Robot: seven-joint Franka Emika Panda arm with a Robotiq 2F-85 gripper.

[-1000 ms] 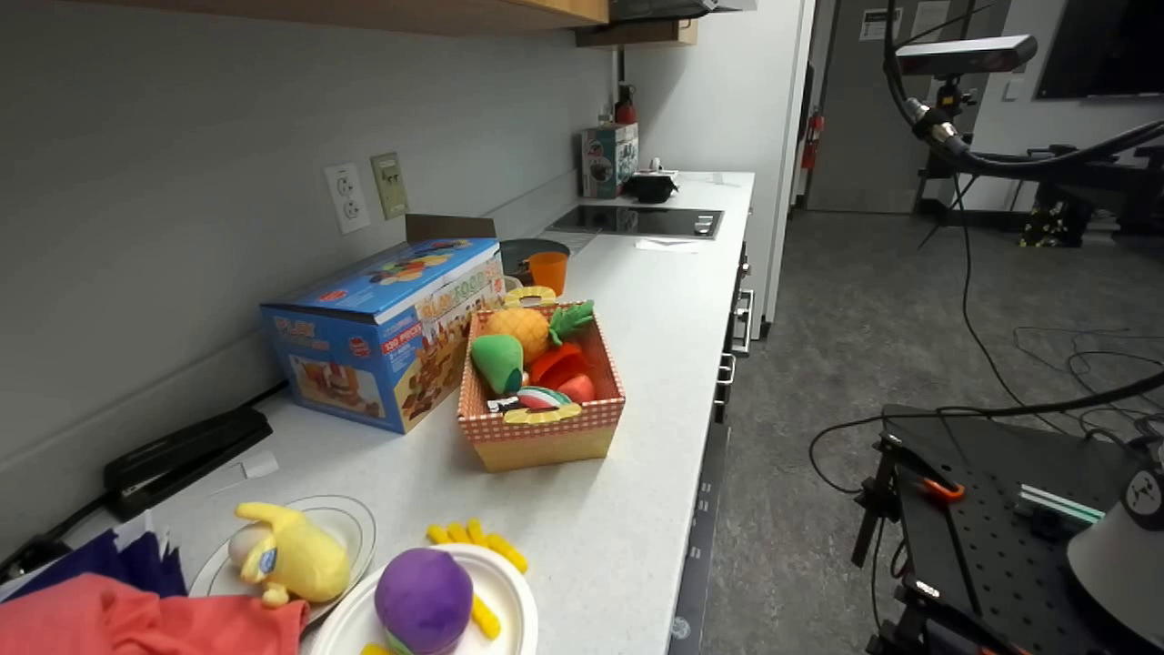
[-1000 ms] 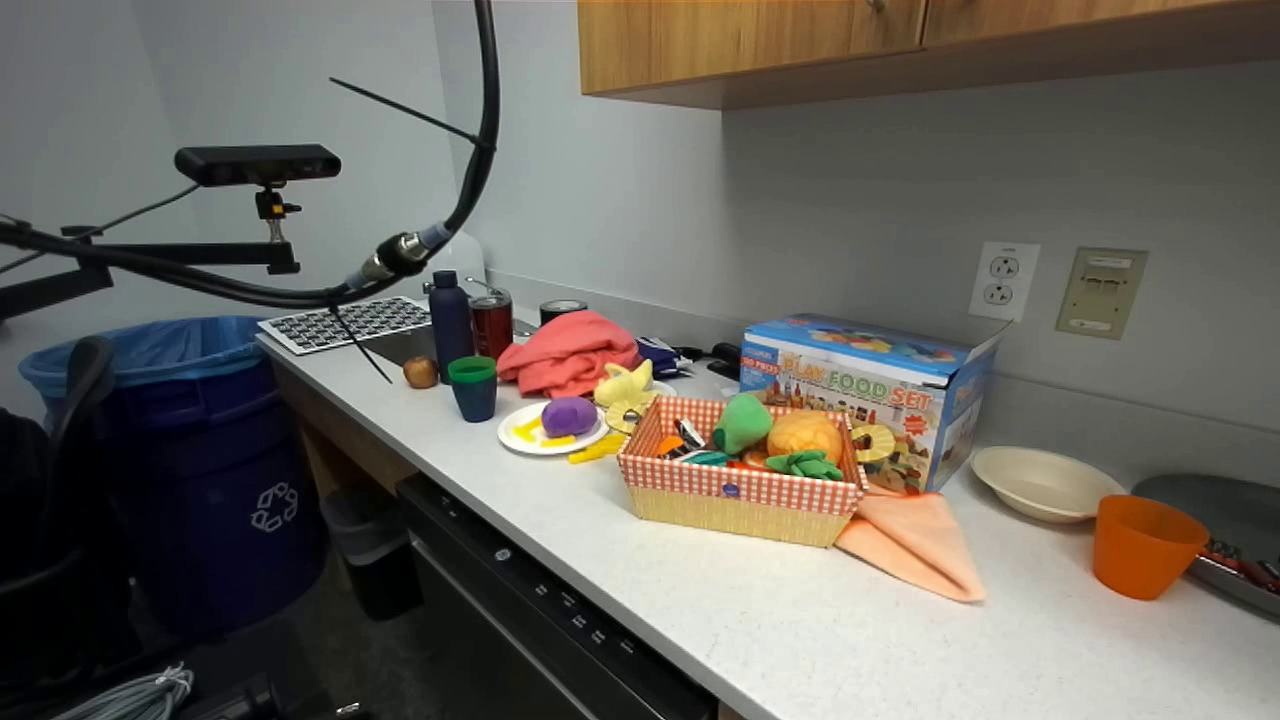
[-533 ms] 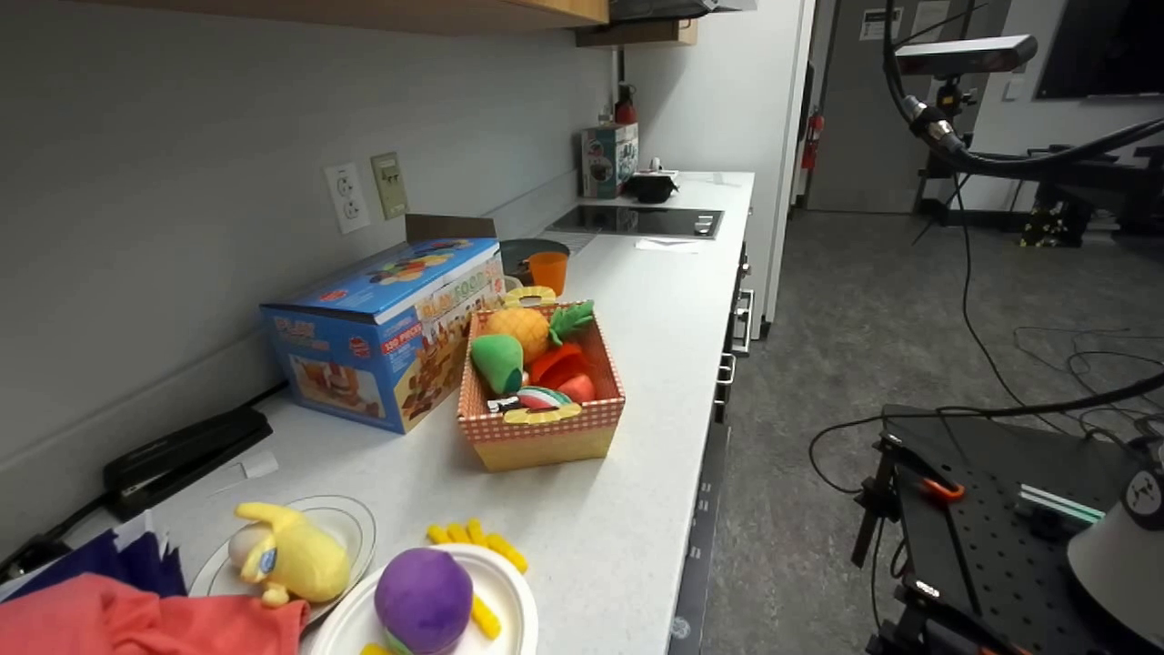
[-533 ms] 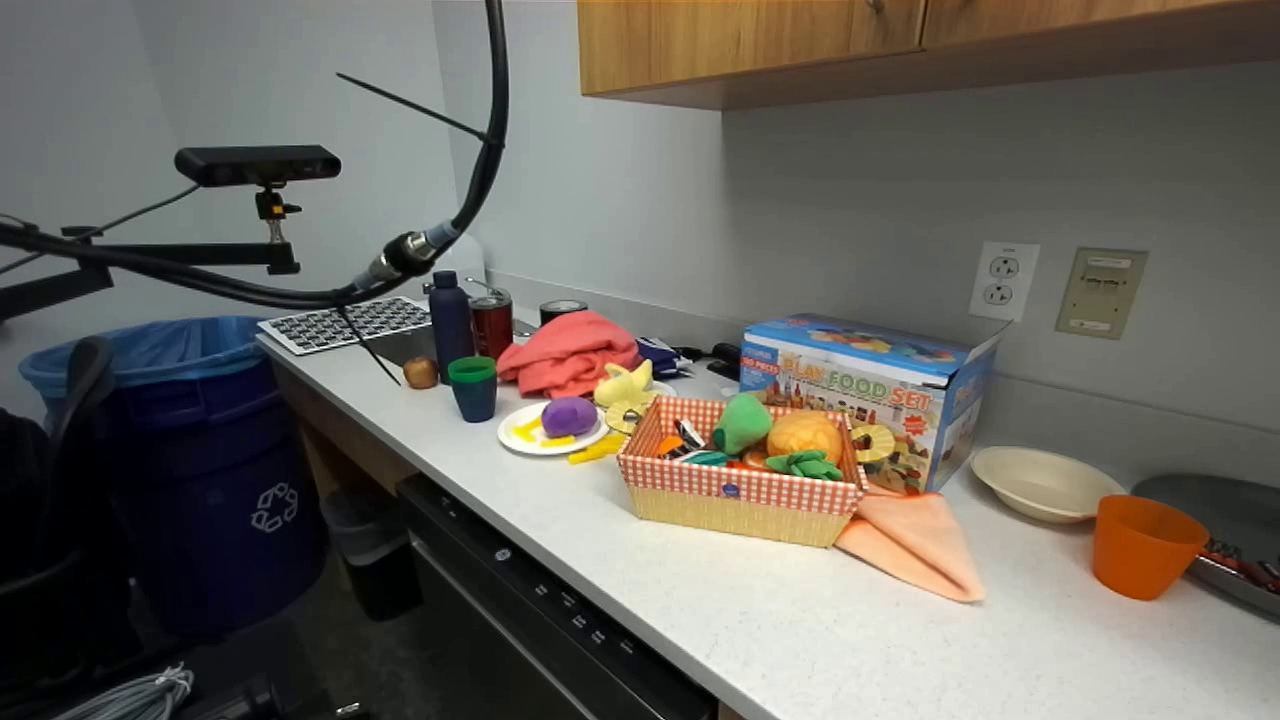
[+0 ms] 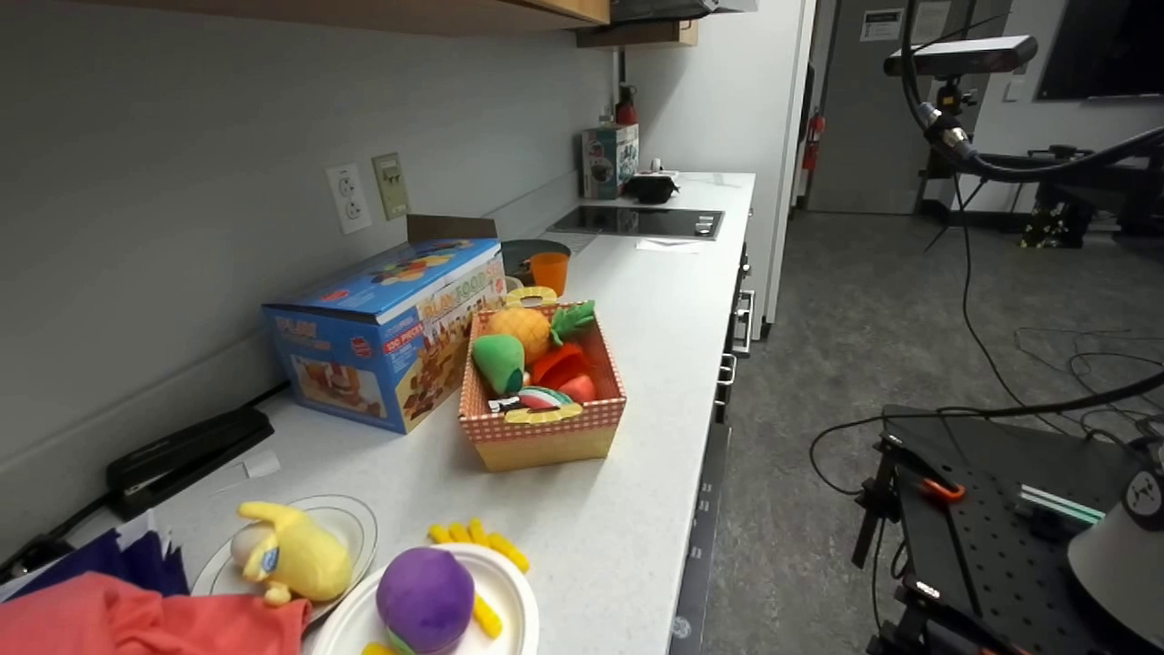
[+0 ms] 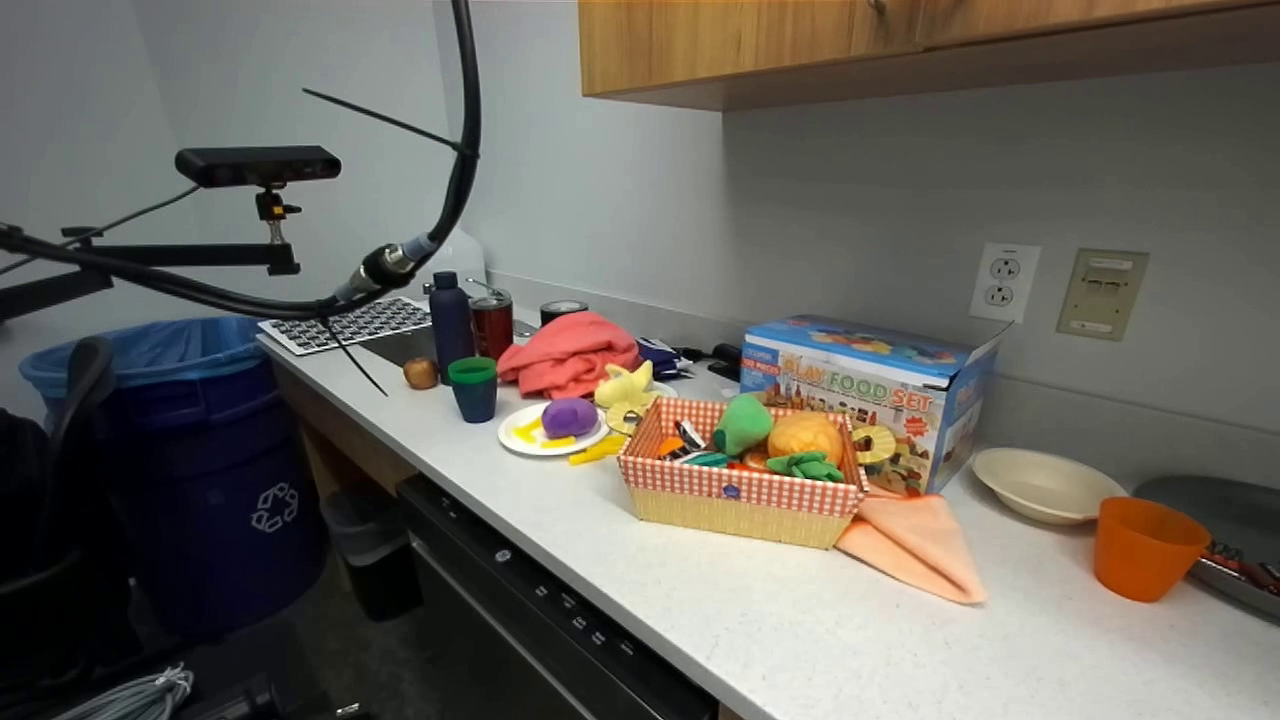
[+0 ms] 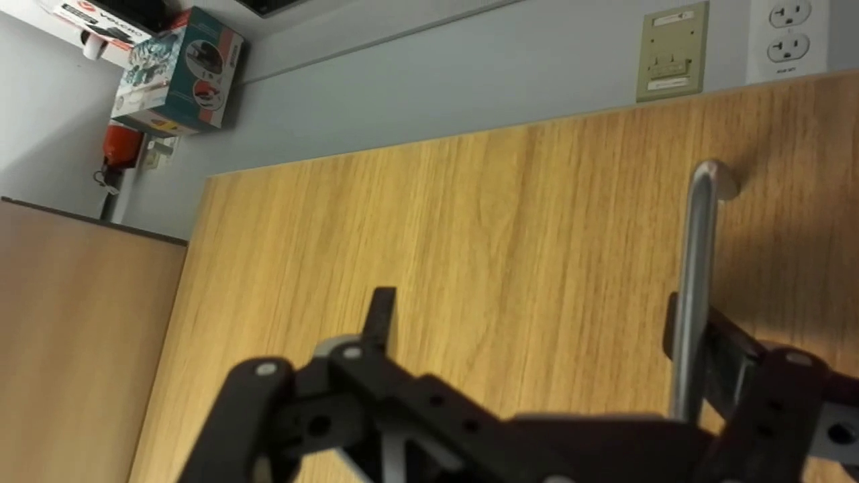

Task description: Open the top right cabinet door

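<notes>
One end of the handle (image 7: 694,288) is hidden

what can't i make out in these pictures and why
One of the fingers: wrist view, partly behind the handle; contact unclear.
Handle's bottom end: wrist view, hidden by dark linkage.
Cabinet interior: wrist view, hidden by the wooden door.
Items on the dark plate: in an exterior view, cut off by the right edge.
Button lettering on the black panel: in an exterior view, too small.

basket (image 6: 740,515) beside toy-food box (image 6: 870,375) | purple toy (image 5: 425,596) on plate (image 5: 516,600) | orange cup (image 6: 1145,552) upright
</notes>
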